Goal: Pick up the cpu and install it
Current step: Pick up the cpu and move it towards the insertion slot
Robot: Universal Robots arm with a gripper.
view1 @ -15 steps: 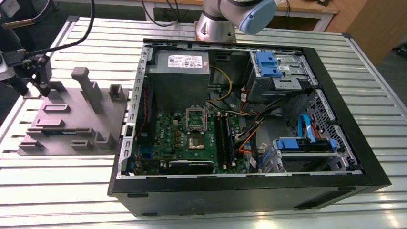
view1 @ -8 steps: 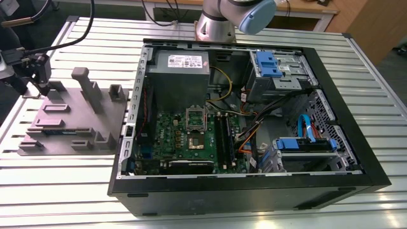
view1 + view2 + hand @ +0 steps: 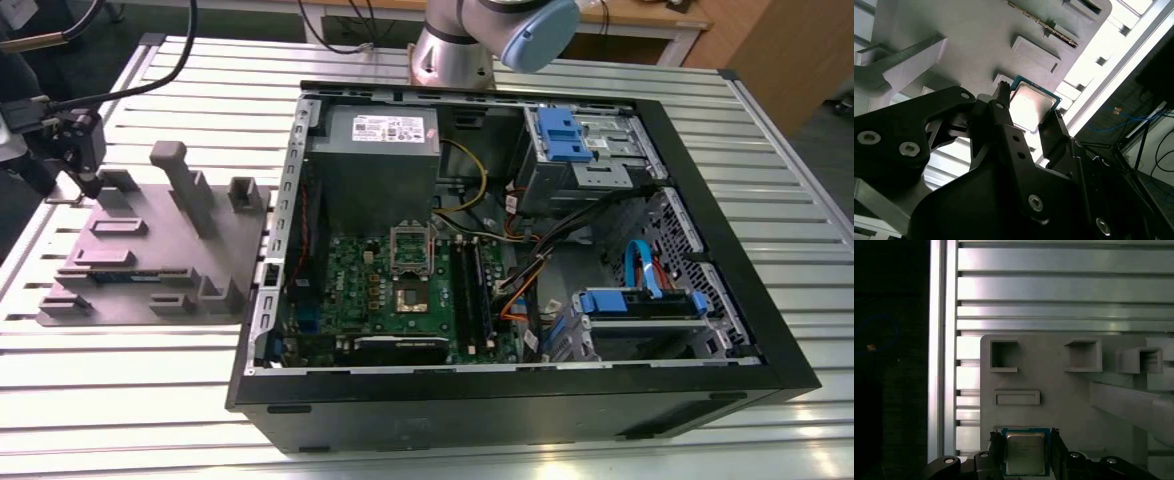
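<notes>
The tool (image 3: 1025,434) straddles the cpu (image 3: 1025,454) on the grey fixture (image 3: 1069,405), and grips it.

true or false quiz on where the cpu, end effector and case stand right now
1. The cpu sits in the motherboard socket. False: the cpu is at the grey fixture plate, by the end effector, off the motherboard.
2. The end effector is at that plate, on the exterior view's left of the computer case. True.
3. The cpu's metal top faces the wrist cameras. True.
4. The power supply stands outside the case. False: the power supply is inside it.
</notes>
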